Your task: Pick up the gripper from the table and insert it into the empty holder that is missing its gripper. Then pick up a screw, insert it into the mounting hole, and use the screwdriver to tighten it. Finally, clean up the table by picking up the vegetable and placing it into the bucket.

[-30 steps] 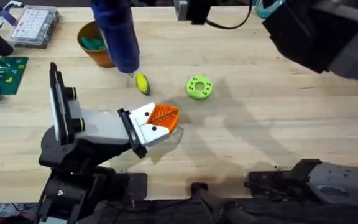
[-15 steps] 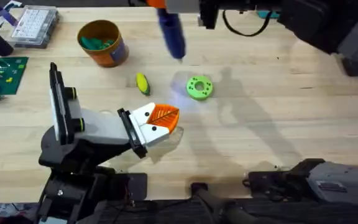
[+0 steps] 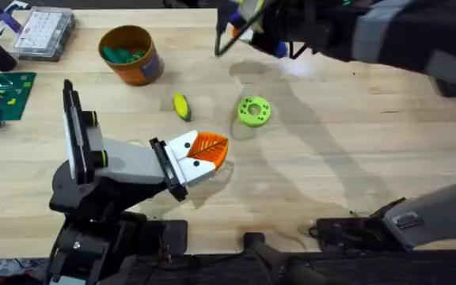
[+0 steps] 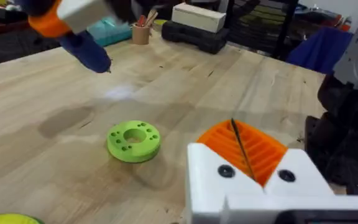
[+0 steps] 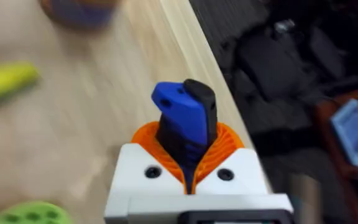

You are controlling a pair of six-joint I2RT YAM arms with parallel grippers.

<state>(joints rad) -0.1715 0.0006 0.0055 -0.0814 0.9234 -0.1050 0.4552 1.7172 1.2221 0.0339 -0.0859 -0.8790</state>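
My left arm stands at the front left of the table (image 3: 355, 158). The white gripper block with its orange leaf-veined fingers is my left gripper. My left gripper (image 4: 241, 146) shows its orange ribbed pads pressed together with nothing between them. Over the table's far edge, my right gripper (image 5: 188, 149) is shut on the blue screwdriver (image 5: 182, 118), which hangs tilted above the wood (image 4: 87, 51). The corn cob vegetable (image 3: 181, 106) lies in front of the orange bucket (image 3: 131, 54). A screw is out of view.
A lime-green ring disc (image 3: 253, 111) lies right of the corn, just beyond my left gripper. A clear parts box (image 3: 44, 32) and a green circuit board (image 3: 2, 95) sit at the far left. The right arm's dark bulk spans the top right.
The right arm carried the screwdriver from high above the corn down and away to the far edge, right of the bucket. Left arm, corn, disc and bucket have not moved.
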